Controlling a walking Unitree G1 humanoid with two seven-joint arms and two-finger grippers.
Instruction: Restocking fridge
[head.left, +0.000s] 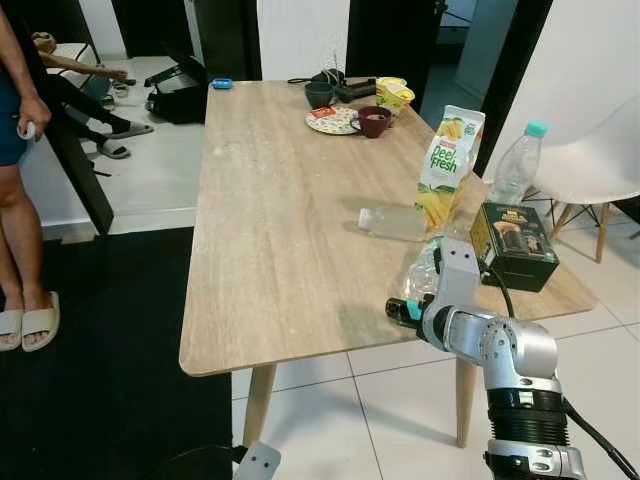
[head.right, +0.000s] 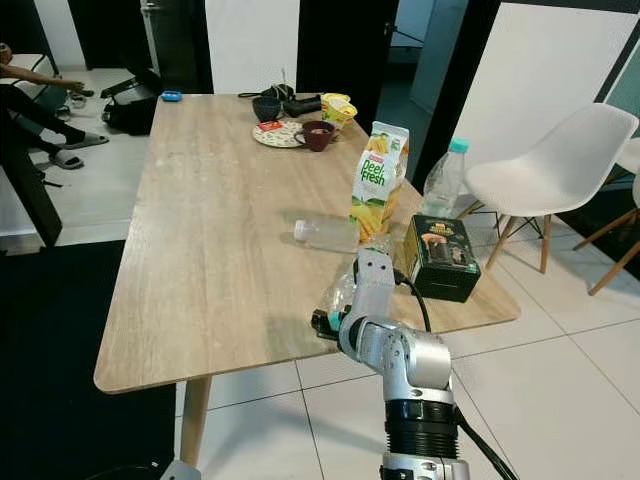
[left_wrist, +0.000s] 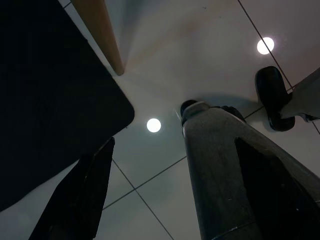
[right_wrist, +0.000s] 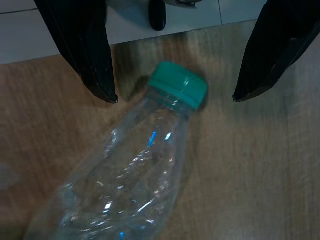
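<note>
The long wooden table (head.left: 290, 220) takes up most of the room, and everything else sits against it. Off its far-left side a person (head.left: 18, 190) stands in sandals on the black mat (head.left: 100, 370); off its right side stands a white chair (head.left: 600, 150). The robot's right arm (head.left: 500, 350) reaches over the table's near right corner. Near that corner, along the right edge, an upright juice carton (head.left: 447, 165) stands beside a tall clear bottle with a teal cap (head.left: 520, 165), and a dark green box (head.left: 518, 245) sits just in front of that bottle. A small clear bottle (head.left: 392, 222) lies on its side just left of the carton. At the table's far end are a patterned plate (head.left: 330, 121), a maroon cup (head.left: 374, 121) and a dark bowl (head.left: 320, 95). Right at the near right edge lies a crumpled clear bottle with a green cap (right_wrist: 180, 87), and the right gripper (right_wrist: 175, 97) has its fingers spread wide on either side of that cap, not touching it. The left gripper (left_wrist: 165, 200) hangs below the table over white floor tiles (left_wrist: 200, 60), fingers apart.
</note>
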